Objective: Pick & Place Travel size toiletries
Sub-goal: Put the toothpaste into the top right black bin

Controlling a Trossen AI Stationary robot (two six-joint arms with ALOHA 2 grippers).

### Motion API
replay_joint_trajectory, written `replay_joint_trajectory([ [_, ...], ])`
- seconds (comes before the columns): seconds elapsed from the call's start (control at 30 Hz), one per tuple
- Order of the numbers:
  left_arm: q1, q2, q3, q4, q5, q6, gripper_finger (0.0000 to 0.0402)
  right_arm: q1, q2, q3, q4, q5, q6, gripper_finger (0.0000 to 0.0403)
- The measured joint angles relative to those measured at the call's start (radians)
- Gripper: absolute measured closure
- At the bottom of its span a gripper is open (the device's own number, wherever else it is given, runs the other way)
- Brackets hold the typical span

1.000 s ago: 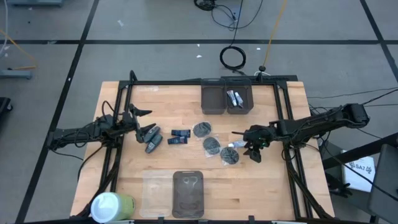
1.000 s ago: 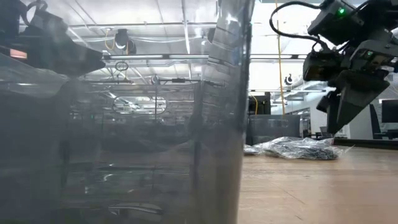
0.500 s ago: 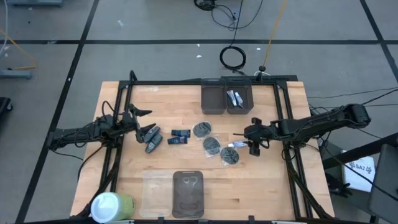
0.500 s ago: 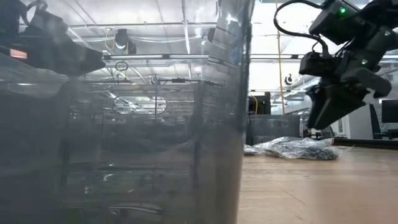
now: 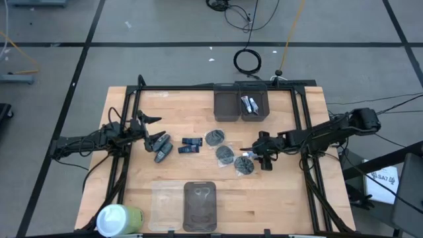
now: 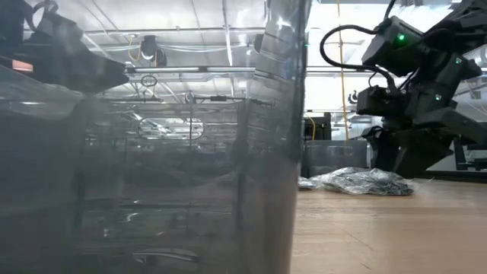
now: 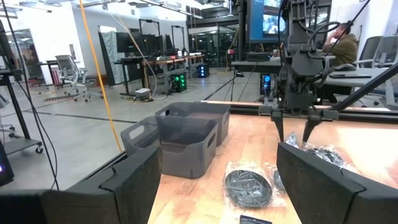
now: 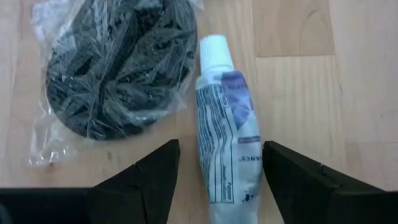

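A small white tube (image 8: 225, 140) with blue marks lies flat on the table, next to a dark round packet (image 8: 115, 68) in clear wrap. My right gripper (image 8: 221, 152) is open and points down over the tube (image 5: 245, 157), one finger on either side, with a gap to each. Two more round packets (image 5: 214, 137) (image 5: 225, 153), dark blue packs (image 5: 191, 142) and grey bottles (image 5: 162, 156) lie mid-table. My left gripper (image 5: 154, 129) waits open beside the grey bottles.
Two grey bins (image 5: 227, 106) stand at the far edge; the right one (image 5: 263, 114) holds small tubes (image 5: 248, 103). Two see-through bins (image 5: 200, 205) sit at the near edge, one filling the low view's left (image 6: 152, 152). A white-and-green cylinder (image 5: 119, 218) stands at the near left corner.
My right gripper has moved a little toward the table's left and come down toward the white tube, so that its open fingers now stand on either side of it. The tube and the packets have stayed where they were.
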Motion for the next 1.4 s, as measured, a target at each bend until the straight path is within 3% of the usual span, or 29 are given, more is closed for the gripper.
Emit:
replay_joint_trajectory([
  [0.47,0.000,0.000,0.000,0.000,0.000,0.000,0.0091,0.000,0.048,0.002,0.065,0.000,0.011,0.0220],
  [1.07,0.000,0.000,0.000,0.000,0.000,0.000,0.0092,0.000,0.049,0.000,0.061,0.006,0.011,0.0306],
  [1.4,0.000,0.000,0.000,0.000,0.000,0.000,0.0092,0.000,0.049,-0.001,0.061,0.005,0.011,0.0326],
])
